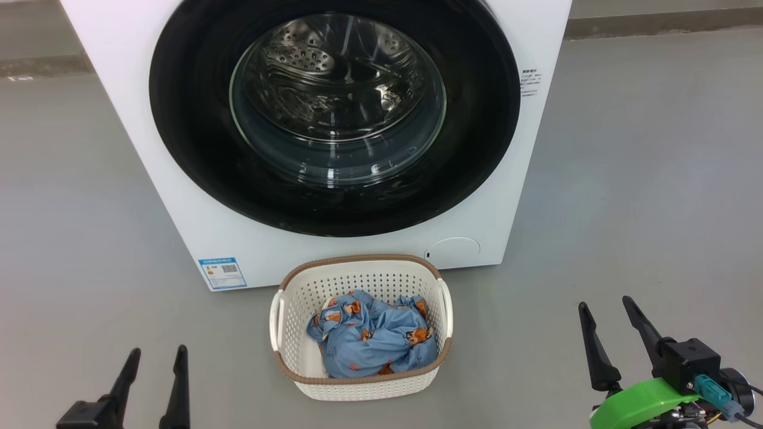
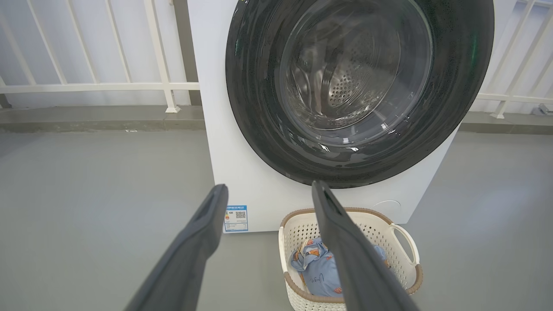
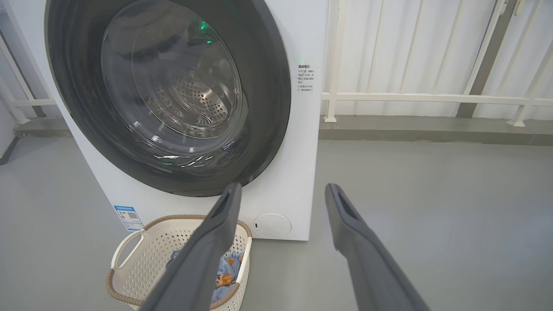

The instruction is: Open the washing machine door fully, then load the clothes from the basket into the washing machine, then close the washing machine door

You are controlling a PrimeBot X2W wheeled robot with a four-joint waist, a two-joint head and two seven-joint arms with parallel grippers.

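Nearest, find the left gripper [image 1: 158,351] at the lower left and the right gripper [image 1: 605,304] at the lower right, both with fingers parted wide and holding nothing. Just ahead, see the basket [image 1: 357,260] on the floor, close before the washing machine [image 1: 179,238], with the clothes [image 1: 369,339] bundled inside. Above it, read the washing machine door [image 1: 191,119] as shut, with black rim flush against the white front. Treat opening as the step in hand, not yet begun. Cannot tell handle or hinge side from these views, so search the rim for a recess before reaching. Hook one finger behind the free edge, pull gently outward, then follow the door's arc rather than dragging straight back. Keep the other arm aside, clear of the swing, and avoid nudging the basket.
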